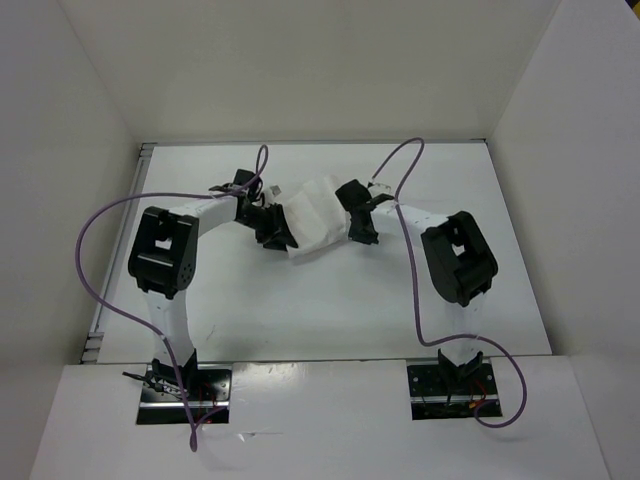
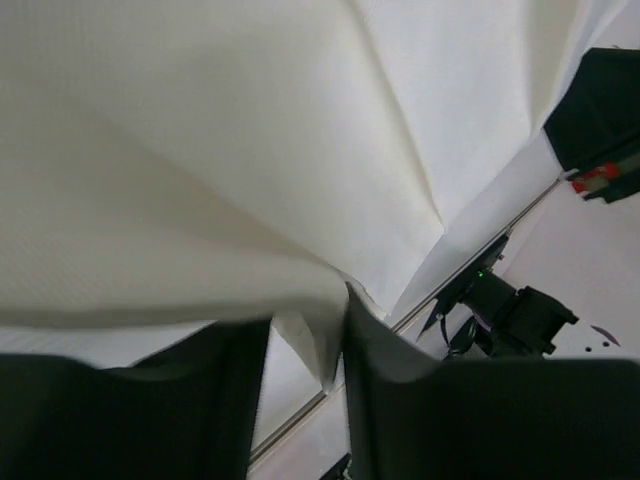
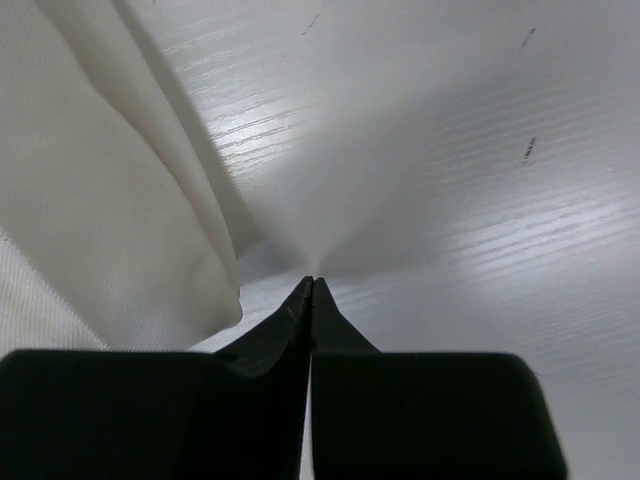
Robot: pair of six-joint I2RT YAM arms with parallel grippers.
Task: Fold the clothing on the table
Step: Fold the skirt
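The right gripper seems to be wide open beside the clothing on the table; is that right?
Not quite: the right gripper is shut, fingertips pressed together, beside the clothing on the table. The right wrist view shows it.

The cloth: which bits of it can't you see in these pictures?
- Top view: the cloth's two ends, covered by the left hand and right hand.
- Left wrist view: its outline, cut off by the picture edges; too close.
- Right wrist view: most of it, cut off by the left edge.

White clothing (image 1: 316, 220) (finely textured); white table (image 1: 330, 310).
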